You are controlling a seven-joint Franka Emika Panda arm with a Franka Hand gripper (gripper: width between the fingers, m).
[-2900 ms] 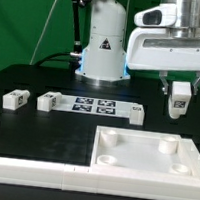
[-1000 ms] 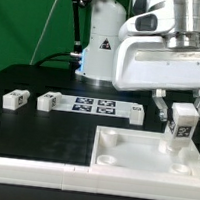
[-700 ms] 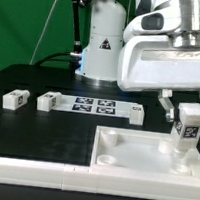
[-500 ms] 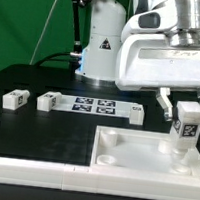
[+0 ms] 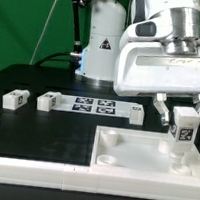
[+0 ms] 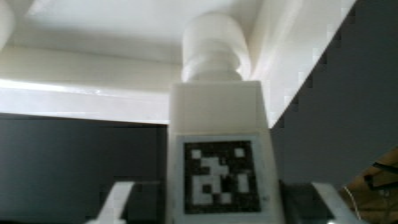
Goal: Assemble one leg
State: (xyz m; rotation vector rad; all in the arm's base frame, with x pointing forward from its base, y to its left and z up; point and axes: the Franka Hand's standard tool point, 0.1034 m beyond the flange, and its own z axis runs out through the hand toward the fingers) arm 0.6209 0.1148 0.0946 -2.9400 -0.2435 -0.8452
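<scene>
Exterior view: my gripper (image 5: 184, 116) is clamped on the leg (image 5: 184, 127), a smooth white plastic block with a black-and-white tag facing the camera. The leg stands upright with its long axis vertical. Its narrower rounded end points down at the near right corner of the panel (image 5: 131, 162), a matte white square with a raised rim and round sockets. I cannot tell whether it is seated. Well to the left, on the black table (image 5: 44, 132), lie the marker board (image 5: 92, 108) and several loose blocks (image 5: 13, 99).

Wrist view: the leg (image 6: 222, 150) fills the middle, tag toward the lens. Its cylindrical end reaches away to the white panel (image 6: 71, 60). Grey fingers (image 6: 119, 205) flank it.
</scene>
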